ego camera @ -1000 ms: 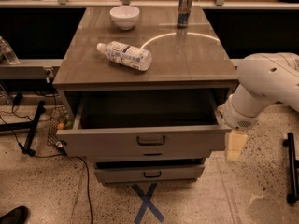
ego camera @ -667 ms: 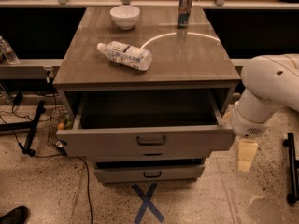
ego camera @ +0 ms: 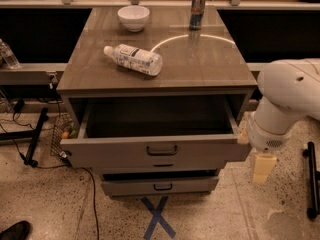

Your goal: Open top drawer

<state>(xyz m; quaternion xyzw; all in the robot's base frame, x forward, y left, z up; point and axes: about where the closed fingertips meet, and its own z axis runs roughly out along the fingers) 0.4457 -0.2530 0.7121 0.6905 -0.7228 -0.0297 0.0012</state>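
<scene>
The top drawer [ego camera: 125, 154] of the grey-brown cabinet is pulled far out. Its wide front faces me with a dark loop handle [ego camera: 161, 149] at centre, and its deep box [ego camera: 155, 116] looks dark and empty. My gripper [ego camera: 262, 168] hangs below the white arm [ego camera: 287, 101] to the right of the drawer's right front corner. It is beside the drawer and apart from the handle, with nothing seen in it.
A shallower lower drawer [ego camera: 160, 185] shows below, slightly out. On the cabinet top lie a plastic bottle [ego camera: 133, 59], a white bowl [ego camera: 133, 17] and a can [ego camera: 197, 4]. A blue tape X [ego camera: 157, 216] marks the floor. Cables and a wire basket [ego camera: 60, 131] are at the left.
My arm and gripper have drifted to the right and slightly down, away from the drawer's right end. The drawer stays open as before.
</scene>
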